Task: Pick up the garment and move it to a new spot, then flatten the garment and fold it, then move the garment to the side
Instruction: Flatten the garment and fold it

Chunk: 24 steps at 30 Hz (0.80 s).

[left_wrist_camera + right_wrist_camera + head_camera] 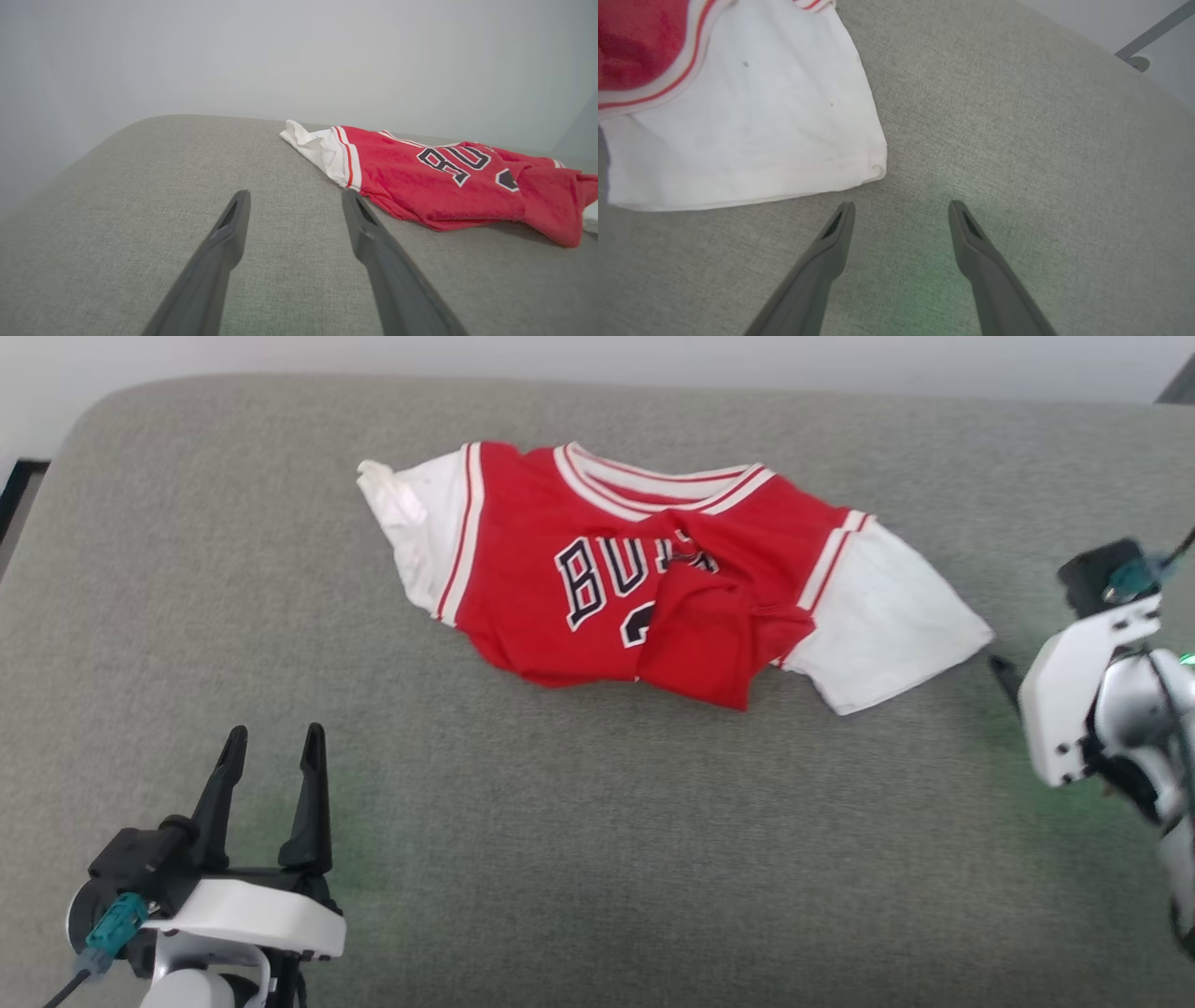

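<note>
Garment point(597, 588): red T-shirt, white sleeves, rumpled, lying on grey fabric surface point(560, 821) | left end effector point(274, 731): fingers spread, empty; garment ahead and to its right, well apart | right end effector point(901, 204): fingers spread, empty; white sleeve point(738, 130) just ahead-left of its tips, not touching

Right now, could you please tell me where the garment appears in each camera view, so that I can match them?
Head view: the garment lies crumpled at upper centre, with its collar on the far side.
Left wrist view: the garment is right of centre and runs off the right edge.
Right wrist view: the garment is at upper left, mostly white sleeve.
Shared landmark: the grey fabric surface beneath it.
</note>
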Motion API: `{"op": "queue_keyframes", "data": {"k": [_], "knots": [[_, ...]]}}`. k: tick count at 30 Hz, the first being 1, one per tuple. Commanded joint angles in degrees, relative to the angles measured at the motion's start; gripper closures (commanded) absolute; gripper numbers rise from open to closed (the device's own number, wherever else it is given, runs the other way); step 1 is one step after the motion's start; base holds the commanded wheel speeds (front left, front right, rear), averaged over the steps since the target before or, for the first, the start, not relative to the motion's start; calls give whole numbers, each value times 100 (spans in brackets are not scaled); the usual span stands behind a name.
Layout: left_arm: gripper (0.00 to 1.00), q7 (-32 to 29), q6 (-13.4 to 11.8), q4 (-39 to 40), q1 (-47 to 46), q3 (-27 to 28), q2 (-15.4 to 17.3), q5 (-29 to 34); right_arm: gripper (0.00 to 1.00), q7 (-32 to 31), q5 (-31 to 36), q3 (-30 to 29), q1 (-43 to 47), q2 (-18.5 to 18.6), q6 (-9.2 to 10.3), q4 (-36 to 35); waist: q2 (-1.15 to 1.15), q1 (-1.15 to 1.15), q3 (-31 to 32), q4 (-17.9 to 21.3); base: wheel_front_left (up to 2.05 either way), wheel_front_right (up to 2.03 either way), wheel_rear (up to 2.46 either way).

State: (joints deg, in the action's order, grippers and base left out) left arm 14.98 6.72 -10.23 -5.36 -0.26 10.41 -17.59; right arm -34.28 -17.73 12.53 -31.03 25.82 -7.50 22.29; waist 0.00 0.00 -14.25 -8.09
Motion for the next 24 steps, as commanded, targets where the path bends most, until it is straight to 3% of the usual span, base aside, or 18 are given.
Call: {"op": "queue_keyframes", "data": {"k": [1, 6, 14, 15, 16, 17, 18, 24], "knots": [[0, 26, 33, 37, -39, 39, -49, 46, 0, -195, -85, 24, -138, 59, 2, 43, 0, 0, -99, -97, 0, 0, 0], [0, 27, 73, 105, -158, 94, -224, 192, 0, -738, -399, 184, -506, 236, 2, 245, 0, 0, -273, -270, 0, 0, 0], [0, 27, 79, 229, -207, -47, -256, 126, 0, -894, -658, 430, -678, 288, 2, 663, 0, 0, -376, -383, 0, 0, 0], [0, 27, 79, 226, -222, -81, -247, 104, 17, -888, -666, 449, -682, 272, 2, 717, 0, 0, -382, -391, 0, 0, 0], [0, 27, 79, 225, -237, -115, -230, 99, 62, -872, -671, 473, -697, 267, 2, 760, 0, 0, -390, -397, 0, 0, 0], [0, 27, 79, 226, -253, -127, -218, 84, 73, -854, -686, 486, -714, 259, 2, 802, 0, 0, -398, -399, 0, 0, 0], [0, 27, 79, 228, -261, -133, -208, 66, 100, -831, -682, 499, -725, 259, 3, 844, 0, 0, -403, -396, 0, 0, 0], [0, 27, 79, 196, -224, -133, -175, 6, 100, -572, -556, 381, -754, 412, 10, 1045, 0, 0, -344, -312, 0, 0, 0]]}}
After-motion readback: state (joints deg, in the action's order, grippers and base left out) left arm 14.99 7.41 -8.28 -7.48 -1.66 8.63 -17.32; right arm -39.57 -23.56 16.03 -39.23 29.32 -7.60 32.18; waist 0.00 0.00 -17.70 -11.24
